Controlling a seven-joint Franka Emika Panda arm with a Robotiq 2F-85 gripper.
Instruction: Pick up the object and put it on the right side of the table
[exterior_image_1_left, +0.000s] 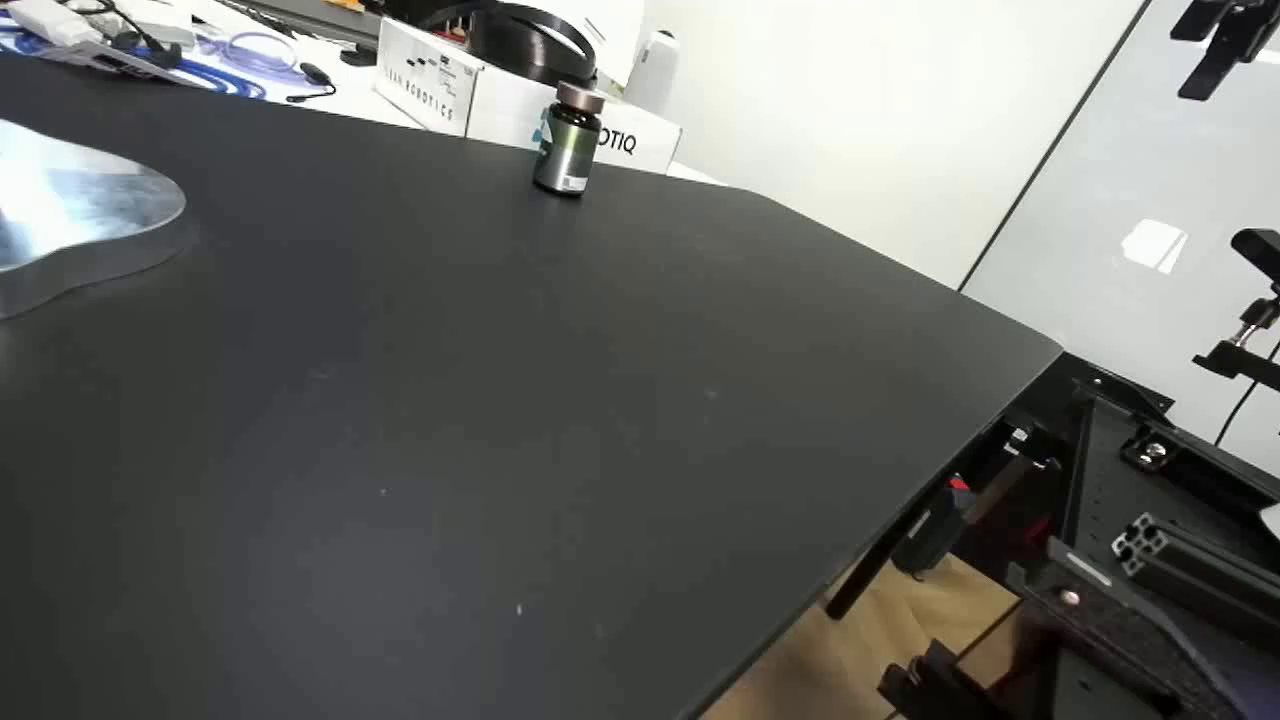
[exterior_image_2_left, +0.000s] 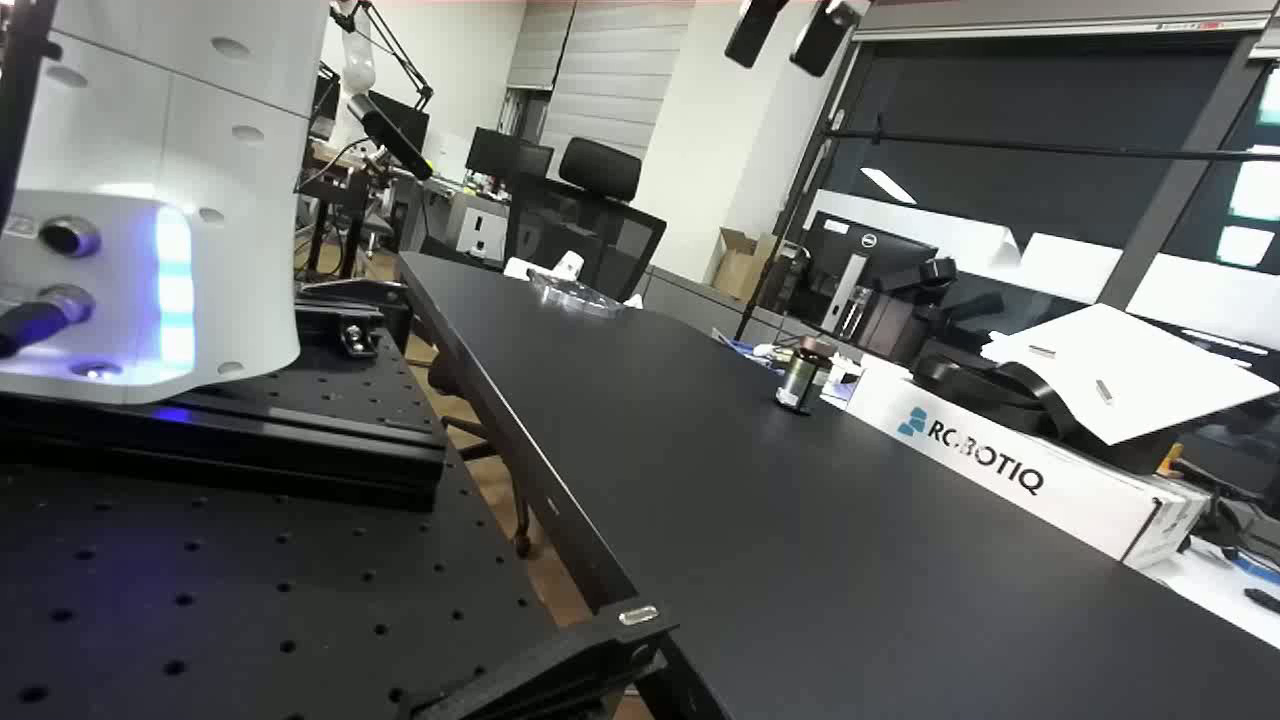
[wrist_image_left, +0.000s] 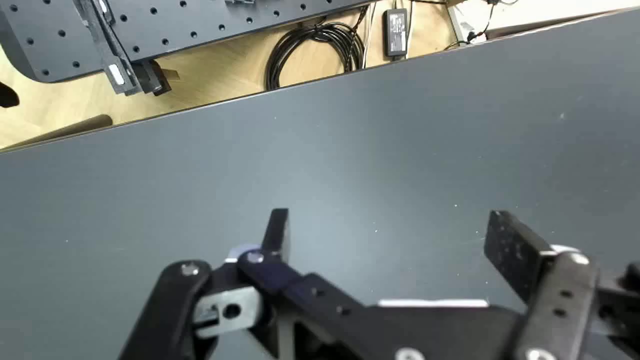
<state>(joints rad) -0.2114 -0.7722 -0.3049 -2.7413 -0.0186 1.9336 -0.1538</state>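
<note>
Your Robotiq gripper (wrist_image_left: 386, 232): jaws wide apart over the black tabletop (wrist_image_left: 320, 155) | capped bottle (exterior_image_1_left: 568, 150): upright by the far edge

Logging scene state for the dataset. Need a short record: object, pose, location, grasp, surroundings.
object: small bottle, dark body, brownish cap
pose: upright
location: on the black table, near the edge by the white Robotiq box
grasp: hand open above the table, holding nothing
also on table: shiny silver piece, apart from the bottle, cut off by the frame in an exterior view
off table: coiled black cable, beyond the table edge in the wrist view
</note>
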